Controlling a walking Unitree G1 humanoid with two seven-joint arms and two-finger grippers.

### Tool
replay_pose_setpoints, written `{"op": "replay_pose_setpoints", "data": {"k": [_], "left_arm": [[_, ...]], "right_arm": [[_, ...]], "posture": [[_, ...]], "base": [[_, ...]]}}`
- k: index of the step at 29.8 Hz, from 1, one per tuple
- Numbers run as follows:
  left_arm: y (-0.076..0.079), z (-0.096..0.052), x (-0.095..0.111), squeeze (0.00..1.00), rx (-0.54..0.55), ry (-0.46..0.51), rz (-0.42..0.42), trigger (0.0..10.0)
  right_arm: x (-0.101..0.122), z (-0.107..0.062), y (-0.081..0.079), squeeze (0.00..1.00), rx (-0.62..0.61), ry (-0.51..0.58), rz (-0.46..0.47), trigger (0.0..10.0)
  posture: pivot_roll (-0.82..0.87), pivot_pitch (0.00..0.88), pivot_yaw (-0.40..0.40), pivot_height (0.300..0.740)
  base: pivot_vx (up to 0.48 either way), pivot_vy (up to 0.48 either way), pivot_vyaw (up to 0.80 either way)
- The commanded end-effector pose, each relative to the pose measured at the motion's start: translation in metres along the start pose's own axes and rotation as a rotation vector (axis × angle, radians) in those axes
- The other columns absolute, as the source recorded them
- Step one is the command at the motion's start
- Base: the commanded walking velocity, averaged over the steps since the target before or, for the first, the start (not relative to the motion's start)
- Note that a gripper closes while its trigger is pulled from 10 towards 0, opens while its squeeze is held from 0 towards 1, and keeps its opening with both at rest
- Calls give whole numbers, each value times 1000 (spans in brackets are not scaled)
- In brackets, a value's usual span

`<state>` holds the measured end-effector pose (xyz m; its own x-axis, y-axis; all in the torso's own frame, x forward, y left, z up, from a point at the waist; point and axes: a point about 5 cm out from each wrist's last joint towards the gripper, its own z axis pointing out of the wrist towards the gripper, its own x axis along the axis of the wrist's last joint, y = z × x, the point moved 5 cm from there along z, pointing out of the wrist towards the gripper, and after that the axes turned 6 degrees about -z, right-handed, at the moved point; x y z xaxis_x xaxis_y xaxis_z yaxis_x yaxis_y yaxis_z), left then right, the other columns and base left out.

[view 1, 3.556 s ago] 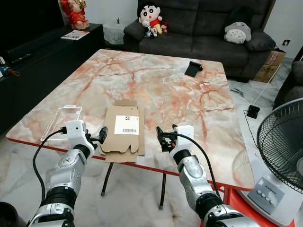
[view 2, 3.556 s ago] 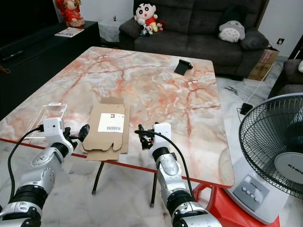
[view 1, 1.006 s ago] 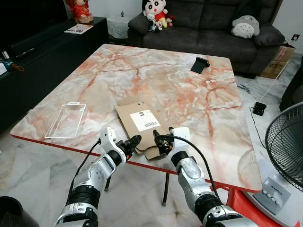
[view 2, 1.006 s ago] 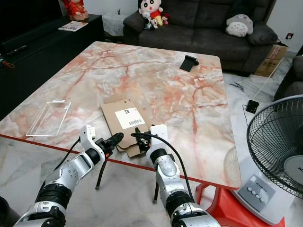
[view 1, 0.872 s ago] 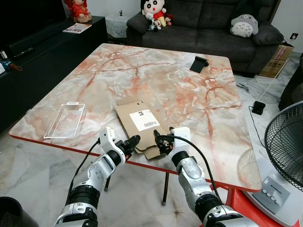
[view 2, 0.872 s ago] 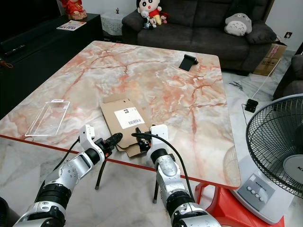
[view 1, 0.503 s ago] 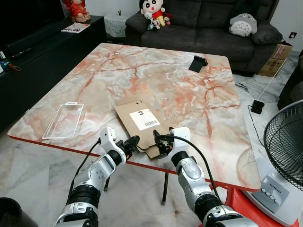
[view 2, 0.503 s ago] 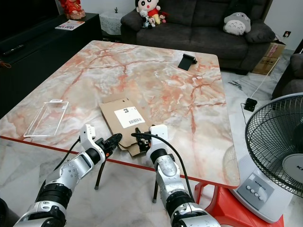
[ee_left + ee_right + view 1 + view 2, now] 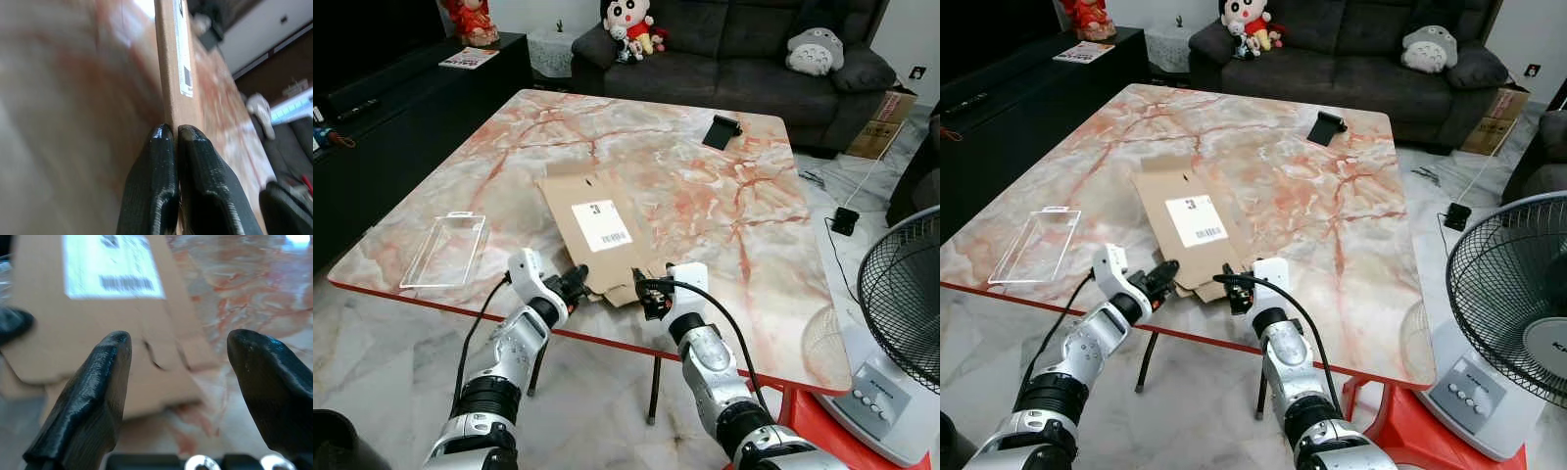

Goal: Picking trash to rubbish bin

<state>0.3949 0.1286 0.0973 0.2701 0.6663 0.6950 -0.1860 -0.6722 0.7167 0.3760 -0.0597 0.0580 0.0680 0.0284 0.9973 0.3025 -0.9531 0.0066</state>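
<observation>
Cardboard: flattened brown carton with a white barcode label; you see it held by the left gripper, tilted up off the table near the front edge, its near flaps by both grippers
Table: marble-patterned top, pink and white veining, red rim along the front edge
Left gripper: you find the left gripper at the carton's near left corner; its wrist view shows both black fingers pressed together on the cardboard edge
Right gripper: the right gripper sits at the carton's near right corner, just above the table edge; its wrist view shows the fingers spread wide apart, with the carton flaps between and beyond them, not touched
Clear tray: transparent plastic tray flat on the table, well left of the carton
Black object: small dark item near the far right edge of the table; you cannot tell what it is
Surroundings: grey sofa with plush toys behind the table; standing fan on the floor at right
</observation>
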Motion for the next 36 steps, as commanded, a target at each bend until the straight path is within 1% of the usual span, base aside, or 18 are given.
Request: {"op": "replay_pose_setpoints", "data": {"k": [1,3,5,6,7,8,9,10,13,15,16,17,19,22,23,25,31,36], "left_arm": [[4,2,22,0,19,103,68,10000],[3,1,28,0,31,139,84,10000],[1,-1,37,0,54,191,137,10000],[1,-3,40,0,73,217,188,10000],[0,-5,46,0,105,256,267,10000],[0,-5,46,0,105,256,267,10000],[-3,-8,49,0,145,290,313,10000],[-4,-9,49,0,153,304,320,10000],[2,-13,48,0,155,330,477,10000],[9,-13,43,0,136,322,598,10000],[14,-13,40,0,125,320,680,10000],[15,-13,39,0,124,321,702,10000],[23,-13,37,0,104,337,828,10000],[24,-14,38,0,104,353,845,10000],[28,-13,39,0,94,363,893,10000],[31,-13,39,0,87,379,918,10000],[34,-15,43,0,97,423,936,10000],[34,-15,42,0,98,426,940,10000]], "right_arm": [[4,1,6,0,-24,14,-5,10000],[7,1,8,0,-32,27,-1,10000],[12,3,11,0,-45,48,1,10000],[14,3,12,0,-51,57,0,10000],[18,4,14,0,-62,70,-2,10000],[18,4,14,0,-62,70,-2,10000],[23,5,17,0,-75,92,2,10000],[25,6,17,0,-79,99,3,10000],[36,8,20,0,-101,139,9,10000],[42,9,23,0,-117,162,11,10000],[46,9,24,0,-127,177,12,10000],[47,10,25,0,-130,182,11,10000],[57,11,28,0,-141,215,-17,10000],[63,12,29,0,-145,232,-35,10000],[67,13,32,0,-152,245,-35,10000],[70,13,34,0,-156,254,-36,10000],[68,11,37,0,-164,250,-44,10000],[66,11,36,0,-162,248,-46,10000]], "posture": [[-10,12,-41,740],[-10,12,-41,740],[-12,11,-42,740],[-12,11,-42,740],[-12,11,-42,740],[-12,11,-42,740],[-11,12,-41,740],[-11,12,-41,740],[-12,11,-41,740],[-12,11,-41,740],[-12,11,-41,740],[-12,11,-41,740],[-14,8,-40,740],[-14,8,-40,740],[-14,8,-40,740],[-14,8,-40,740],[-21,0,-39,740],[-22,0,-39,740]], "base": [[0,0,0],[0,0,0],[0,0,0],[0,0,0],[0,0,0],[0,0,0],[0,0,0],[0,0,0],[0,0,0],[0,0,0],[0,0,0],[0,0,0],[0,0,0],[0,0,0],[0,0,0],[0,0,0],[0,0,0],[0,0,0]]}}
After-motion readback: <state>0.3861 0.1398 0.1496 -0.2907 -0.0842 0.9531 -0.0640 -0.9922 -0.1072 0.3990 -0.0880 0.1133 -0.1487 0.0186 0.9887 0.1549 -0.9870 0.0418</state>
